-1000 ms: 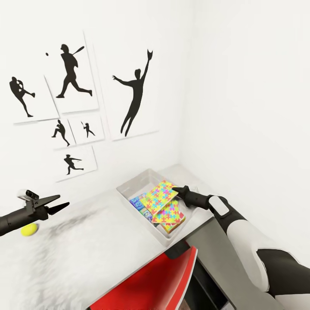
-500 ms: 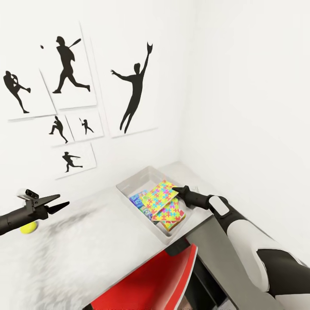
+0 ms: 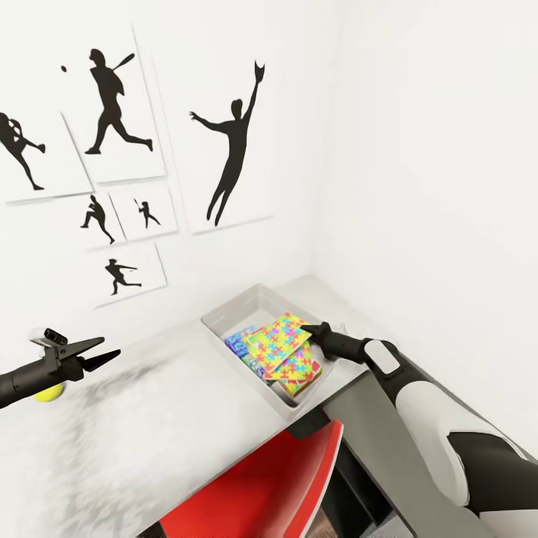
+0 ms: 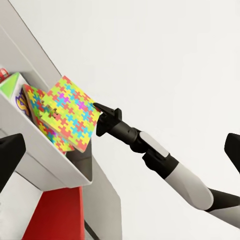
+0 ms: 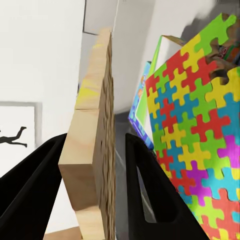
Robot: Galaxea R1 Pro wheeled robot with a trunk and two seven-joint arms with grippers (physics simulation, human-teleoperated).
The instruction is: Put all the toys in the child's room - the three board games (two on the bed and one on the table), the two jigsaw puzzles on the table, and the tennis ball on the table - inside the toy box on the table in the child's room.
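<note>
Lowered since the earlier frame, the upper puzzle (image 3: 278, 336) now sits deeper in the toy box (image 3: 240, 308), right gripper (image 3: 307, 332) clamped on its edge. Left gripper (image 3: 101, 353) is parted, empty, above the ball (image 3: 47, 393). Release is next.

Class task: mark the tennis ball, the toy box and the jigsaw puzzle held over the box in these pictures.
tennis ball (image 3: 46, 393): head view, its visible lower half.
toy box (image 3: 233, 310): head view, its far wall.
jigsaw puzzle (image 3: 279, 343): head view, middle of its coloured face.

Multicoloured interlocking-piece jigsaw puzzles (image 3: 278, 340) fill the pale grey toy box (image 3: 237, 314), beside it a red chair (image 3: 276, 486) and yellow-green tennis ball (image 3: 46, 393).
</note>
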